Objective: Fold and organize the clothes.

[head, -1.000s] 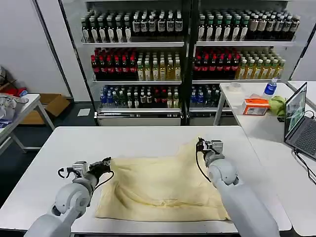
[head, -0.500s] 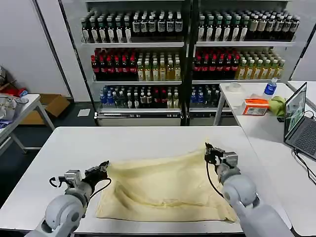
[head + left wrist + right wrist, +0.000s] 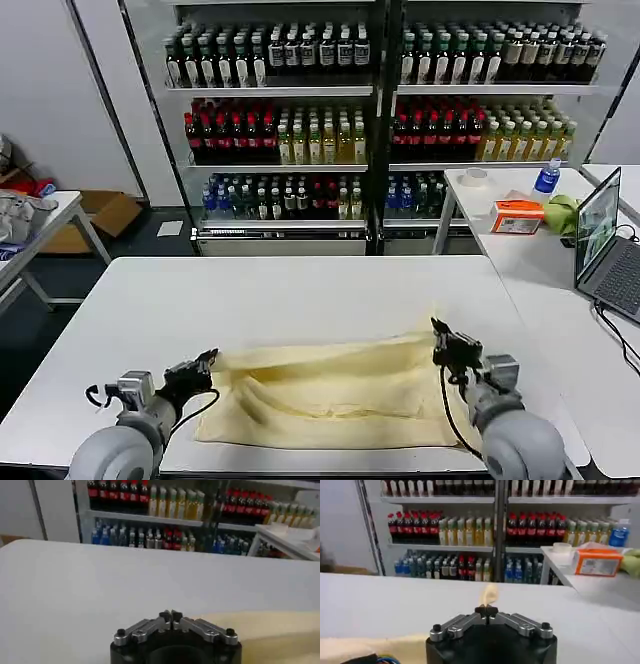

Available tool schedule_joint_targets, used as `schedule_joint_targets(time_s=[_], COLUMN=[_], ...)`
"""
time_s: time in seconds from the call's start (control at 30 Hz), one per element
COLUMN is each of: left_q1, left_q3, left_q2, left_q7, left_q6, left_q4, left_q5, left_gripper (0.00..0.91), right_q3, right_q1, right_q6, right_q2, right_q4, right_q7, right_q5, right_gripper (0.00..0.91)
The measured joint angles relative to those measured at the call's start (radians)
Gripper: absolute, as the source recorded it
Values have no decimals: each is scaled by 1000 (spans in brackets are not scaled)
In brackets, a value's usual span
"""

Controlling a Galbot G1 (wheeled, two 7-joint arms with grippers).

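At the lower left of the head view, the left gripper (image 3: pixel 207 357) is pinching the left end of the T-shirt (image 3: pixel 335 395), its fingers closed together on the cloth. The pale cream-yellow shirt is lying folded in a wide band across the near part of the white table (image 3: pixel 290 290), low in the middle of the frame. At the lower right, the right gripper (image 3: pixel 440 332) is gripping the shirt's right upper corner, fingertips shut on a small tuft of fabric.
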Motion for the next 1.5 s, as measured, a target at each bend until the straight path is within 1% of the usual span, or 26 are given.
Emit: schedule_joint_targets(time_s=[0.07,0.13,0.37,0.4,0.43,0.47,0.5,0.83,1.0,1.23,1.5], left_q1=[18,35,81,85,87,89,91,97,113,137,128], left_q3=[-8,-15,-13,-11,-8,-6,-3,11,-1,-12,10], left_q2=[3,6,2,-1,-2,-5,-8,-35,-55,-108,-191], left_q7=[4,9,26,27,29,31,33,32,18,-6,-16], left_q6=[3,7,8,8,6,6,6,-4,-16,-29,-34], left_q4=[-10,-20,-29,-29,-28,-25,-22,-7,-16,-26,-9], left_q5=[5,10,35,40,45,51,57,96,104,103,93], left_gripper=[20,10,10,60,242,443,907,907,907,907,907], right_q3=[16,27,38,38,38,36,33,28,40,55,62], right_q1=[-39,-72,-155,-161,-167,-171,-174,-215,-246,-287,-309], right_q6=[0,0,-2,-4,-6,-10,-13,-23,-8,16,32], right_q2=[6,12,40,44,47,53,57,74,79,81,84], right_q4=[21,36,50,50,48,46,43,47,69,95,103], right_q7=[0,-1,0,0,1,2,3,-6,-12,-15,-10], right_q5=[-7,-14,-46,-50,-54,-58,-61,-97,-110,-117,-121], right_gripper=[0,0,0,0,161,564,907,907,907,907,907])
